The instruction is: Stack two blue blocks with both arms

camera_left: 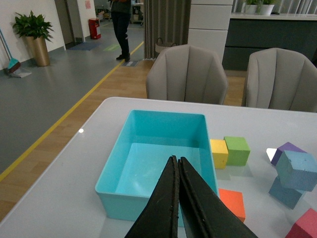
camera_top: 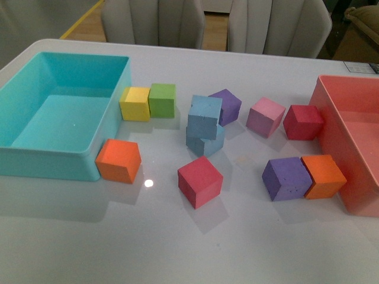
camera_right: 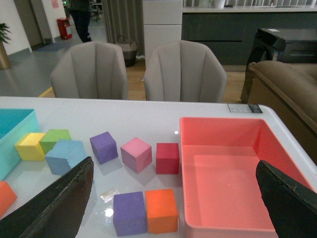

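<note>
Left claw (camera_left: 177, 198) pressed together | right claw (camera_right: 173, 208) spread | white table (camera_top: 177, 248) glossy | chairs (camera_left: 187, 74), seemingly office

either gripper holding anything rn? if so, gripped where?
Nothing held. Left gripper has its jaws shut together with nothing between them; right gripper has its jaws spread wide and empty. The two blue blocks sit stacked on the table, free of both.

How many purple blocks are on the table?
2. One purple block sits just behind the stacked blue blocks. The other purple block is nearer, touching an orange block beside the pink bin.
</note>
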You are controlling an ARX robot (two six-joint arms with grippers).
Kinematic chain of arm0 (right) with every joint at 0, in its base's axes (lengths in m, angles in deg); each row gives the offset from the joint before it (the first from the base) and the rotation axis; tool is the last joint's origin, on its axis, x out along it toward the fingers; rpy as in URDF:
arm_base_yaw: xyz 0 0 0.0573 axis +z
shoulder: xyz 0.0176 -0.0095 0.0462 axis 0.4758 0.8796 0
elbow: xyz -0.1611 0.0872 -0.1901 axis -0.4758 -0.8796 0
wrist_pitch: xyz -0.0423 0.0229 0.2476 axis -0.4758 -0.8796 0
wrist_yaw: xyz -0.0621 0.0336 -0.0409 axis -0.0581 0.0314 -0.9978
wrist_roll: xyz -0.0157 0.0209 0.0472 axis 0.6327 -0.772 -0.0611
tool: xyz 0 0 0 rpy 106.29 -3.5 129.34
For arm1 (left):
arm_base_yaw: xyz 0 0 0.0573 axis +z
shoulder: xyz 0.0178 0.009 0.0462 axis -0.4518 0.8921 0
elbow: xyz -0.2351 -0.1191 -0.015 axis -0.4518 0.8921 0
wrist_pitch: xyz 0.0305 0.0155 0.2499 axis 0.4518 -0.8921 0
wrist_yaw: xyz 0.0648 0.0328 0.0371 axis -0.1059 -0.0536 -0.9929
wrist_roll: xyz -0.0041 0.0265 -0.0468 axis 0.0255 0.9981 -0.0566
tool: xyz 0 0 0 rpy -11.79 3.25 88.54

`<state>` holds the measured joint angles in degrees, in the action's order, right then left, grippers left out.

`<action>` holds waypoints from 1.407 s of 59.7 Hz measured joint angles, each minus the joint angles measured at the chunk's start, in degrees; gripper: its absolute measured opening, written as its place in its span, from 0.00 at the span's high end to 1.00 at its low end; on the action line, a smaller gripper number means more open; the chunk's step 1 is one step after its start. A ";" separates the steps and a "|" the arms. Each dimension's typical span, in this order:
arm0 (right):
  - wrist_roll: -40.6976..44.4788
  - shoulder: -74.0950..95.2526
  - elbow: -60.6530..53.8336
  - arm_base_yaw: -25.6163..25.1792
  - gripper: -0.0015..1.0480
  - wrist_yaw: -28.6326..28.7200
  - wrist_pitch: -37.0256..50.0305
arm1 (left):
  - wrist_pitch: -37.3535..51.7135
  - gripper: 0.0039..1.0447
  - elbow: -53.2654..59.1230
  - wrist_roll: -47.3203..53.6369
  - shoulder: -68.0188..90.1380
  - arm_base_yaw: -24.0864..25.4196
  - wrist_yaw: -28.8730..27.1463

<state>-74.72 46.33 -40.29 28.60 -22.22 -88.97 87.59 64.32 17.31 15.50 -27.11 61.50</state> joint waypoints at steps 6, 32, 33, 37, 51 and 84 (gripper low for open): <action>0.00 0.00 0.00 0.00 0.09 -0.02 0.00 | -1.53 0.99 0.00 0.00 -1.51 0.00 0.00; 0.00 0.00 0.00 0.00 0.09 -0.02 0.00 | -12.22 0.99 0.00 0.02 -11.89 0.00 0.02; 0.00 0.00 0.00 0.00 0.09 -0.02 0.00 | -12.22 0.99 0.00 0.02 -11.89 0.00 0.02; 0.00 0.00 0.00 0.00 0.09 -0.02 0.00 | -12.22 0.99 0.00 0.02 -11.89 0.00 0.02; 0.00 0.00 0.00 0.00 0.09 -0.02 0.00 | -12.24 0.74 0.00 0.02 -11.89 0.00 0.02; 0.00 0.00 0.00 0.00 0.09 -0.02 0.00 | -12.24 0.08 0.00 0.11 -11.89 0.00 0.02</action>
<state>-74.72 46.33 -40.29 28.60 -22.24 -88.97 75.35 64.32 17.42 3.61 -27.11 61.52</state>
